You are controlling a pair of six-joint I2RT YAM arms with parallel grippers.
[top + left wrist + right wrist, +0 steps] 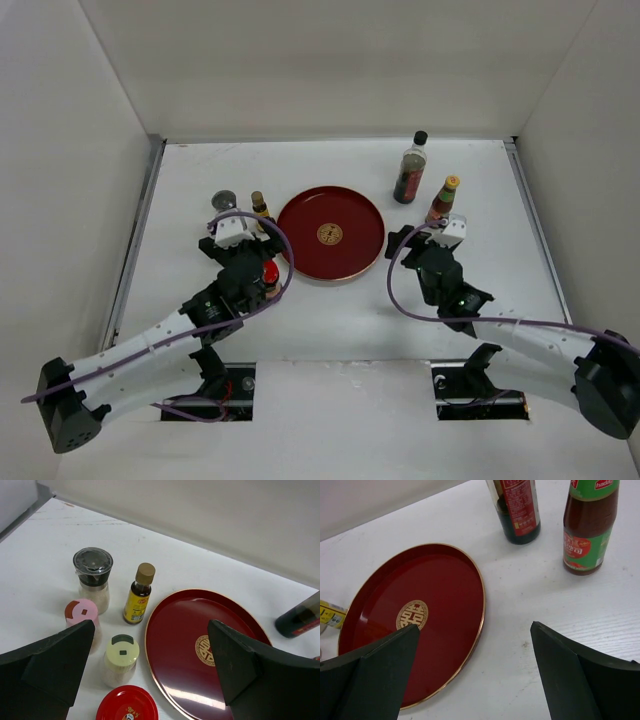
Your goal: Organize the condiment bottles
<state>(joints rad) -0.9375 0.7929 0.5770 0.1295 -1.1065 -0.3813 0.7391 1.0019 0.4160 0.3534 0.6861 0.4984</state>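
Seven condiment bottles stand upright on the white table (pixel 330 330) in two groups, one on either side of a round red tray (pixel 175 630) with a gold emblem at its centre and nothing on it. To the left of the tray five small ones cluster close together. The grinder (pixel 93 580) has a clear dark top and pale contents. Just beside it, near the tray's rim, is a small brown bottle (pixel 137 595) with a tan cap and yellow label. In front of these stand a pink-lidded shaker (pixel 82 616) and a cream-lidded shaker (pixel 121 659), and nearest the camera is a red-lidded jar (pixel 127 706), cut off by the frame edge. At the far right of the tray stands a tall dark bottle (pixel 410 170) with a black cap and red label. A slim bottle (pixel 443 200) of reddish sauce, with a yellow cap and green label, stands near it, a little closer to the arms. The left gripper (pixel 150 627) hangs over the small cluster with its fingers (pixel 55 665) spread wide and holding nothing. From above, its arm hides most of the shakers and part of the jar. The right gripper (pixel 475 630) hovers by the tray's right edge, also spread wide and empty, with the two tall bottles ahead of it and apart from its fingers.
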